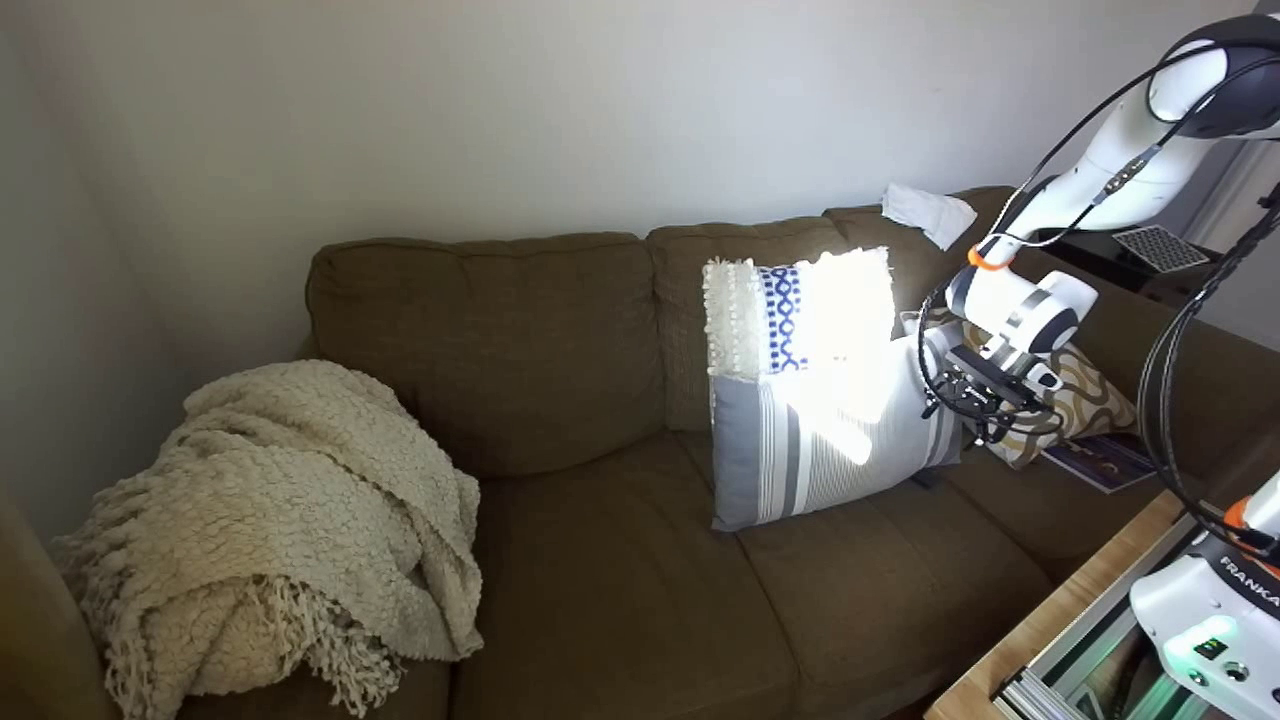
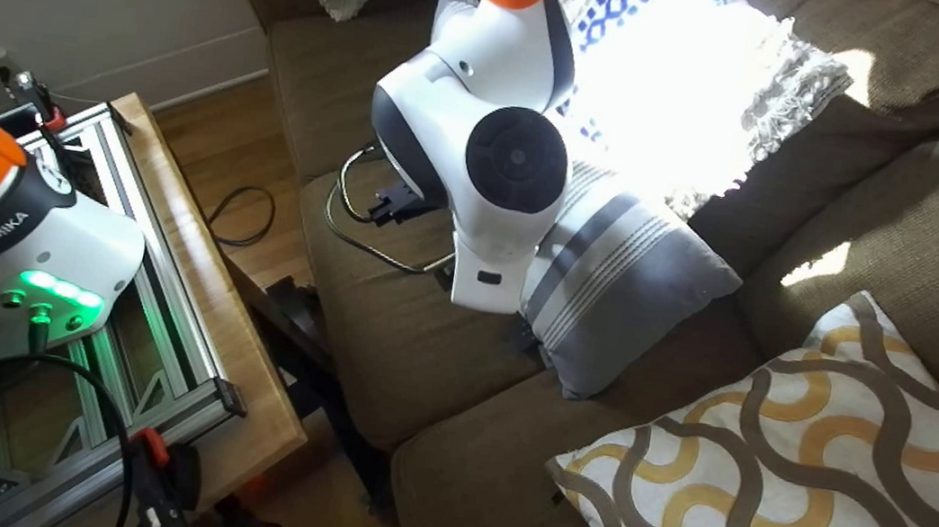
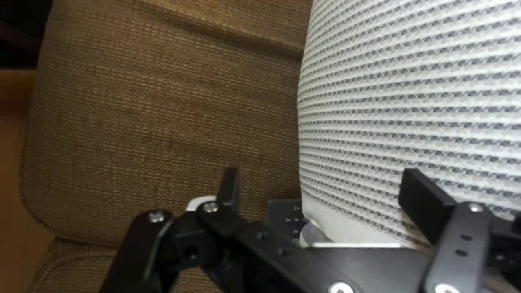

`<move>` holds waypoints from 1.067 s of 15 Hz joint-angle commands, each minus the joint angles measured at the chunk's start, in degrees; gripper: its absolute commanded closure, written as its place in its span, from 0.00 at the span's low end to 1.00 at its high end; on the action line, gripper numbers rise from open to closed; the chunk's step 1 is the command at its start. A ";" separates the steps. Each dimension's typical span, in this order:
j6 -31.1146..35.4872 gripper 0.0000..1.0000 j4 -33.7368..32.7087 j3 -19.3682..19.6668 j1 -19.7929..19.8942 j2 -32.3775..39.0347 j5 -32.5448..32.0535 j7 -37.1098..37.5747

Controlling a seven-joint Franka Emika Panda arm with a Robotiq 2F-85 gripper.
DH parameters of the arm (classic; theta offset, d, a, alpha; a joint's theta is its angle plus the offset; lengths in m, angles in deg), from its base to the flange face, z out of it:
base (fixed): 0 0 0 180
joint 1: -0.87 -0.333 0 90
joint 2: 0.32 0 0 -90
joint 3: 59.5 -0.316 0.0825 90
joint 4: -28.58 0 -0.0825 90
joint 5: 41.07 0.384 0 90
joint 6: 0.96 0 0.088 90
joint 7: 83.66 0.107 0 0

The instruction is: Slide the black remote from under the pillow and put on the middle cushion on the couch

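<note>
The slim black plastic remote (image 3: 284,215) should be light, stiff, slippery: pinch the end showing past the striped grey-and-white fabric pillow (image 3: 407,101). The black two-fingered tool (image 3: 320,183) gapes wide, empty.

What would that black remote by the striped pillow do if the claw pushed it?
The black remote is probably stiff, given its straight-edged, hard-looking case. Its flat button face suggests sliding rather than rolling. The striped pillow hides part of it, so some drag seems possible.
</note>
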 commanded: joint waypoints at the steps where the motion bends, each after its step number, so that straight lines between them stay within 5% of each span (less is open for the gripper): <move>1: 0.91 0.00 2.70 1.68 -1.79 0.18 4.85 6.30; 11: -2.07 0.00 0.73 5.55 0.22 5.66 22.59 14.00; 16: -1.78 0.00 0.34 7.22 -1.95 6.87 21.50 17.12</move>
